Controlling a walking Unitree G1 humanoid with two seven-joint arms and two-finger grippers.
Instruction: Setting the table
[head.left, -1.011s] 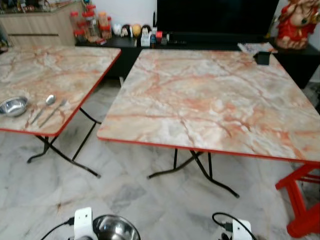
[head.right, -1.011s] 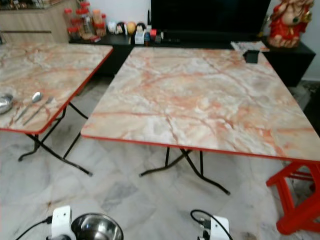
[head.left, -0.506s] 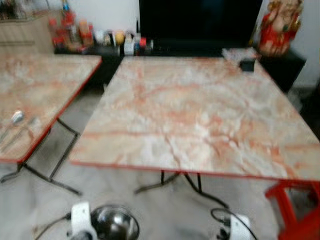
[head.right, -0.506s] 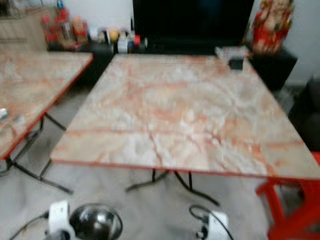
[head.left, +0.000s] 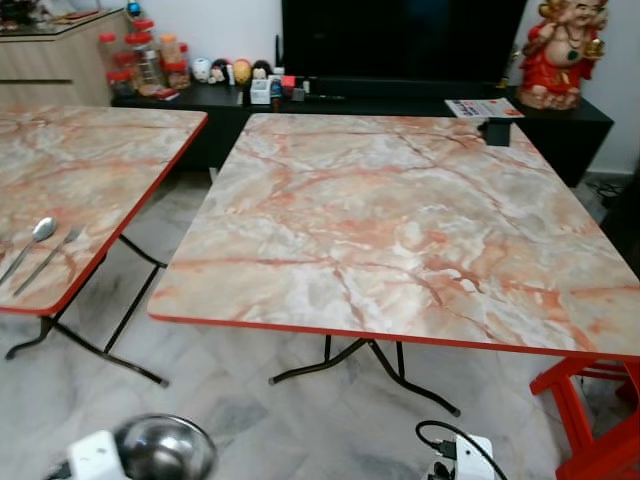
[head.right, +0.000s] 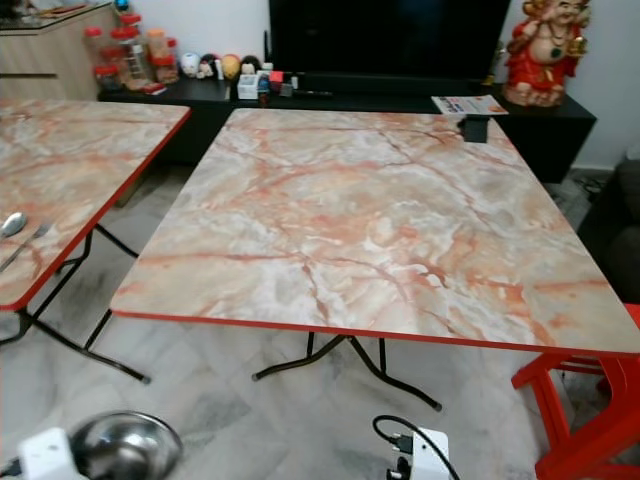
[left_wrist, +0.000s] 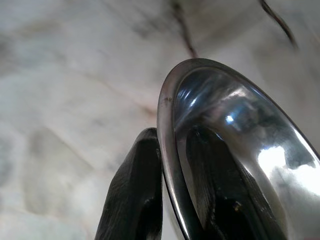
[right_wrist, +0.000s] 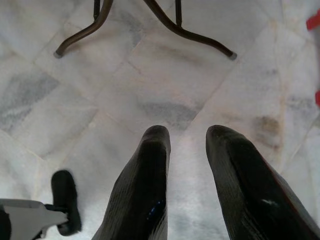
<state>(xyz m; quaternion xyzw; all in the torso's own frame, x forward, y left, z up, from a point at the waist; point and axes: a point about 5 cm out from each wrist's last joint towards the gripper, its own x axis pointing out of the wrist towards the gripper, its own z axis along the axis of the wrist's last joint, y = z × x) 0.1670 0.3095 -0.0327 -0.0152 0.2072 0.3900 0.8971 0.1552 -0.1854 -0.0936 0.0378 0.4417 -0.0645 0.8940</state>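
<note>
Gripping a steel bowl (head.left: 160, 450) by its rim, the left gripper (left_wrist: 172, 200) hangs low over the marble floor (head.left: 250, 400); its wrist view shows one black finger outside the rim and the other inside the bowl, clamped on the metal. The right gripper (right_wrist: 187, 175) hangs over the floor too, its two fingers (right_wrist: 145, 190) parted with nothing between them, and the table's black folding legs (right_wrist: 150, 20) lie just ahead of it.

Beyond the grippers stands the large marble-patterned table (head.left: 400, 220) with a red edge. A small black box (head.left: 496, 131) sits at its far right corner. A red stool (head.left: 590, 410) stands at the near right, partly under the table's corner.

To the left is a second table (head.left: 90, 180) of the same pattern, with a spoon (head.left: 32, 242) and a fork (head.left: 48, 260) lying side by side near its front edge.

Farthest back, a black cabinet (head.left: 230, 100) runs along the wall, carrying jars (head.left: 140, 65), small figures, a dark television (head.left: 400, 40) and a red statue (head.left: 558, 50).
</note>
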